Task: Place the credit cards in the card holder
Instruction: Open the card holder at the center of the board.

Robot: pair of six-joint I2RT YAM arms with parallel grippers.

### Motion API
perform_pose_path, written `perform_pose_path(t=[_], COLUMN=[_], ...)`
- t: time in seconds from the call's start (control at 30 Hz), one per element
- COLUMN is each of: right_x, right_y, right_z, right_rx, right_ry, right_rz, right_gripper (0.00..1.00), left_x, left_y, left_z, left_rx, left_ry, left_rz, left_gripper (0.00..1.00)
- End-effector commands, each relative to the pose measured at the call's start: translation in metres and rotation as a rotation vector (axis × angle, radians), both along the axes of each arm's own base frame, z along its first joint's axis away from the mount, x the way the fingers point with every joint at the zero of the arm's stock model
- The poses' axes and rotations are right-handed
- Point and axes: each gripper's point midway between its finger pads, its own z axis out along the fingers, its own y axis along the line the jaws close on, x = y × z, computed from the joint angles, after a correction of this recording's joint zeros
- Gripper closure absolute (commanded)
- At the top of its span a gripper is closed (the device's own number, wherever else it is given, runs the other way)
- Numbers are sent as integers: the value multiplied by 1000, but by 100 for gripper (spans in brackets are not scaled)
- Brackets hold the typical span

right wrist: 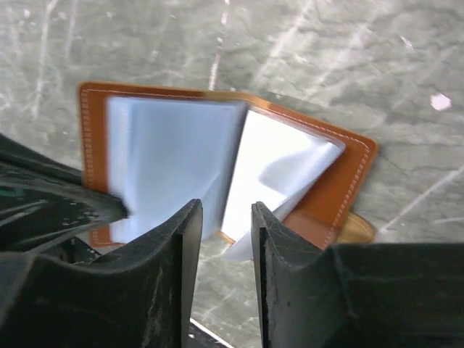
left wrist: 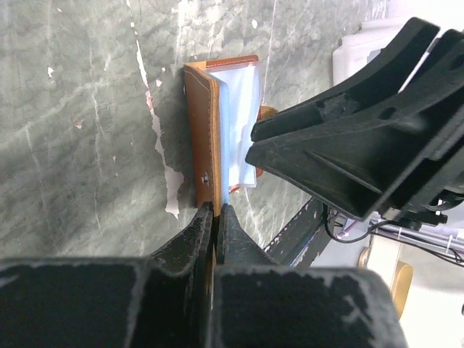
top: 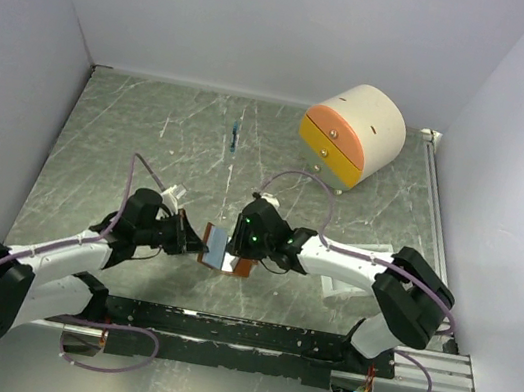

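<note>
Brown card holder (left wrist: 201, 123) sits clenched in the left tool (left wrist: 216, 210) (right tool (right wrist: 226, 210) parted, facing its open inside).

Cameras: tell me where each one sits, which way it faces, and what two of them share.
Top: above and behind, looking down at the table; left arm and right arm show.
Left wrist: looks along the left gripper, shut on the wallet's edge.
Right wrist: looks down past the right gripper, fingers parted, into the open wallet.
Shared: both wrist views show the wallet.
</note>
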Motion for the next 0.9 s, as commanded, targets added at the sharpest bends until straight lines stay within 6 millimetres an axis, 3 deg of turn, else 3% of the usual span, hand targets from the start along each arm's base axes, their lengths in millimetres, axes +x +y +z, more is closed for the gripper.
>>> perform_pose_path(t=[0.0,0.2,0.43,0.6,0.83,0.87], right_x=[-5,-9,-18,-19,-15,-15], right_y=[-17,-17,12,5,-3,-2], right_z=[-12,-19,-3,-9,-22,-24], right_rx=[-59,-70,70,55,6,1], right_ry=[-3,7,-1,-8,0,3], right_rz=[-8,27,154,146,95,100], right_gripper=[68,71,64,61,75,76], left_x=[2,1,-4,-5,-7,-8], left_y=[0,0,-1,-2,-2,-2], left_z=[7,6,3,9,19,21], left_rx=[6,5,-8,-21,-35,-42], left_ry=[-33,-20,15,12,-13,-16], left_rz=[-6,-3,-1,-7,-16,-15], left_gripper=[93,93,93,93,93,89])
